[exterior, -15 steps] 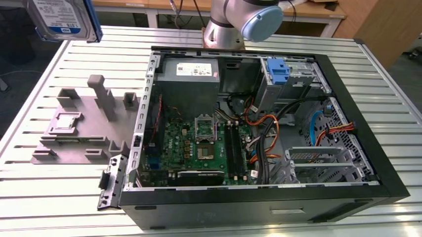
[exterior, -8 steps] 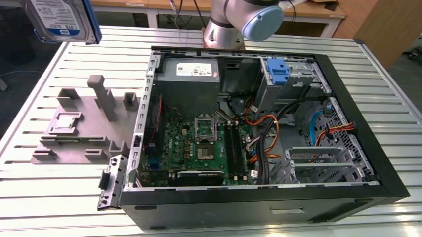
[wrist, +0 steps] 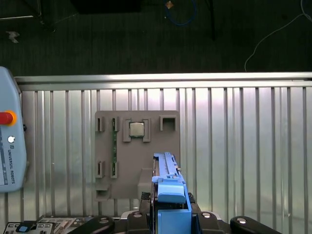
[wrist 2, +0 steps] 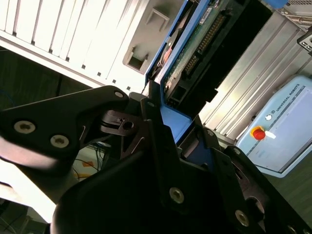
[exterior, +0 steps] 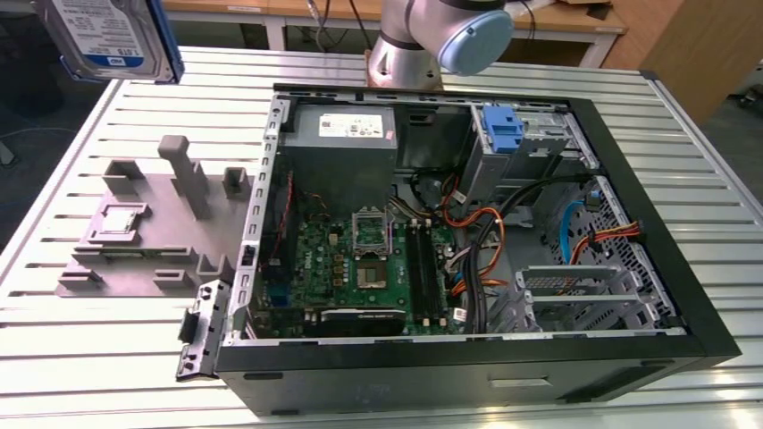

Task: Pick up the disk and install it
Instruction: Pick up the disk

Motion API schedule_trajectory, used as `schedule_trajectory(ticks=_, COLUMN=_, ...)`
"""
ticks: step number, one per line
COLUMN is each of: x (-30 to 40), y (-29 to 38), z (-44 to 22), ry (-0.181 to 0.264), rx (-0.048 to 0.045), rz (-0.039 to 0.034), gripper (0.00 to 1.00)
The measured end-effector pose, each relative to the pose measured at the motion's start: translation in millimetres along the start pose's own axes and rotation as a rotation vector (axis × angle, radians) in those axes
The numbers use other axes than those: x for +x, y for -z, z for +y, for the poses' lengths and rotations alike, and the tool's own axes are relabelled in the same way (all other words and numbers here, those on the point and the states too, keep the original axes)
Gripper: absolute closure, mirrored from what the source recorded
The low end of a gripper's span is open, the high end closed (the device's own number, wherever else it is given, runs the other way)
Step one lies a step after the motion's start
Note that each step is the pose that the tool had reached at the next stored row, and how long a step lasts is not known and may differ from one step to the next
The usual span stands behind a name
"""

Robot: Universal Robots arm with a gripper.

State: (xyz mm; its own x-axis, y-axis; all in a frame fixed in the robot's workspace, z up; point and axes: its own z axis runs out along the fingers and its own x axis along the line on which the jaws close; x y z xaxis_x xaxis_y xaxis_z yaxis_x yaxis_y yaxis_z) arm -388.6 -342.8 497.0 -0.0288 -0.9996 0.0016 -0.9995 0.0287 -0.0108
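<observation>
The disk (exterior: 113, 40) hangs high over the table at the exterior view's far left, its blue-and-white label facing out and blue rails along its edges. In the first wrist view I see the disk (wrist: 168, 192) edge-on, with its blue carrier held between the black fingers of my gripper (wrist: 168, 214), above the grey fixture plate (wrist: 136, 156). The second wrist view shows the disk's green circuit-board underside (wrist 2: 204, 34) and a blue rail running into my gripper (wrist 2: 165, 122), which is shut on it.
The open computer case (exterior: 703, 295) lies on the slatted metal table, with motherboard, cables and a drive bay holding a blue caddy (exterior: 503, 130). The grey fixture (exterior: 155, 223) stands beside the case. The arm's base (exterior: 406, 54) is behind the case. A teach pendant (wrist: 9, 141) lies at the table's edge.
</observation>
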Motion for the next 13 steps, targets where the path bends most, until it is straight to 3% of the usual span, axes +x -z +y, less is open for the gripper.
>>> schedule_trajectory(ticks=13, x=-0.5, y=-0.2, z=-20.4, ry=0.0, rx=0.0, rz=0.0, gripper=0.63)
